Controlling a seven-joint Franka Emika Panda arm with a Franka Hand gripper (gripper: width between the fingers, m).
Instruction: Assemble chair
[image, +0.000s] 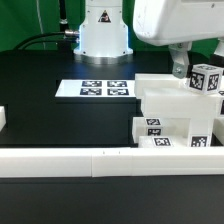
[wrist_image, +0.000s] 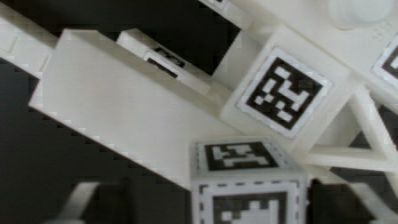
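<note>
- One robot arm (image: 165, 25) reaches down over the white chair parts (image: 165, 125).
- All these parts sit close together on the black table (image: 40, 100), on the exterior view's right. They are just behind the long white border rail (image: 90, 157).
- The gripper (wrist_image: 214, 205) is set around a small cube (wrist_image: 249, 180) with tags on its faces. One finger is on each side, so it can squeeze the cube.
- Its fingers (wrist_image: 80, 205) stand apart. A dark gap shows between one finger and the cube, so it looks loose and is not holding anything yet.
- The X-braced panel (wrist_image: 365, 125) is right beside the cube, so the gripper has to come in carefully.
- The marker board (image: 100, 88) lies flat, well apart from the parts.
</note>
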